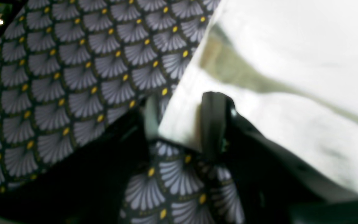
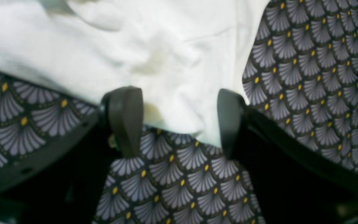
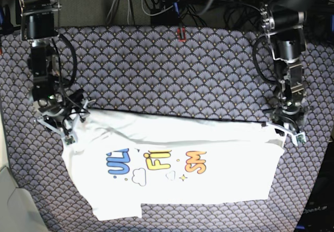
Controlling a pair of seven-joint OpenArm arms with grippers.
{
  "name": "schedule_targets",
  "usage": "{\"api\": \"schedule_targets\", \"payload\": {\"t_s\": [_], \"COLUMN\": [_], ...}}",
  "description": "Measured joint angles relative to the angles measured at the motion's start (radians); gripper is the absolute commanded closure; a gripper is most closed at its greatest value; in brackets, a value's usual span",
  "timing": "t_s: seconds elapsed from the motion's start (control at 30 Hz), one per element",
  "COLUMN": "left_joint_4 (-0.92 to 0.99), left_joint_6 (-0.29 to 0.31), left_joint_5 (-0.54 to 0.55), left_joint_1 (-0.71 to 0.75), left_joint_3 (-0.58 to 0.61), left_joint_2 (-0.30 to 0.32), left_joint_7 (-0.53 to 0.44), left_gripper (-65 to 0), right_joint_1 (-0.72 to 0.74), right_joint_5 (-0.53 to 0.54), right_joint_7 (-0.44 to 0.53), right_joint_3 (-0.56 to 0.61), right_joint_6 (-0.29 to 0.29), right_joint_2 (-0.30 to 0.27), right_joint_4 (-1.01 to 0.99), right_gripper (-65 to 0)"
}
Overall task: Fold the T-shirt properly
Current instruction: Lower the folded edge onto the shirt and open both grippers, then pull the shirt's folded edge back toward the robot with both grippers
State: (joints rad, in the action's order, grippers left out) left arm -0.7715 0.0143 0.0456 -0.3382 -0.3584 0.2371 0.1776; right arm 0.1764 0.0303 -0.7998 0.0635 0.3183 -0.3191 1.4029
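The T-shirt (image 3: 235, 185) is spread across the patterned surface (image 3: 156, 59), between and in front of the two pairs of jaws, with one end of its far edge reached by each pair. The left jaws are parted, and a cloth corner (image 1: 179, 124) is seen in the gap between them; no firm pinch is shown. The right jaws are set wider apart, astride the edge near the other corner (image 2: 210, 130), with nothing clamped. A side fold appears to have been made already, since the print is cut off by a plain white band (image 3: 172, 130); the step in hand is judged to be either the release of that fold or the taking of a fresh grip for the next. If a grip is wanted, both pairs should be closed on all layers together, so that the band is not peeled back alone. The cloth looks thin and soft, rumpled near the right jaws and flatter around the cut-off blue letters (image 3: 118, 161), yellow letters (image 3: 158, 160) and orange letters (image 3: 195, 162). A squarish flap (image 3: 117, 211), probably a sleeve, is left jutting from the near edge and could spoil the outline if not tucked.
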Motion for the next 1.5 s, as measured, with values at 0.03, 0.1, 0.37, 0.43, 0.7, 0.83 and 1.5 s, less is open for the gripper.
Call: {"api": "schedule_targets", "payload": {"t_s": [0.03,0.1,0.37,0.43,0.7,0.83,1.5], "left_joint_4": [0.016,0.029,0.053,0.053,0.053,0.051,0.036], "left_joint_6": [0.000,0.000,0.004,0.002,0.013,0.013,0.016], "left_joint_5": [0.003,0.004,0.135,0.136,0.143,0.143,0.143], "left_joint_1": [0.001,0.003,0.008,0.008,0.008,0.008,0.027], "left_joint_3": [0.000,-0.001,0.006,0.006,0.007,0.007,0.007], "left_joint_2": [0.000,-0.002,0.012,0.012,0.006,0.007,0.010], "left_joint_7": [-0.012,-0.031,-0.051,-0.051,-0.051,-0.051,-0.053], "left_gripper": [-22.6,-22.6,-22.1,-20.2,-1.3,-0.4,-0.4], "right_joint_1": [0.000,0.000,0.003,0.003,0.003,0.006,-0.006], "right_joint_5": [0.000,0.000,0.000,0.000,0.000,0.000,0.002], "right_joint_7": [0.000,0.000,0.000,0.000,0.003,0.009,0.079], "right_joint_3": [0.000,0.000,-0.002,-0.002,-0.002,-0.002,-0.102], "right_joint_6": [0.000,0.000,0.000,0.000,0.000,0.000,0.000], "right_joint_2": [0.000,0.000,-0.013,-0.013,-0.013,-0.025,-0.028], "right_joint_4": [0.000,0.000,0.000,0.000,0.000,-0.004,-0.129], "right_gripper": [-38.5,-38.5,-38.5,-38.5,-38.5,-38.5,-41.4]}}
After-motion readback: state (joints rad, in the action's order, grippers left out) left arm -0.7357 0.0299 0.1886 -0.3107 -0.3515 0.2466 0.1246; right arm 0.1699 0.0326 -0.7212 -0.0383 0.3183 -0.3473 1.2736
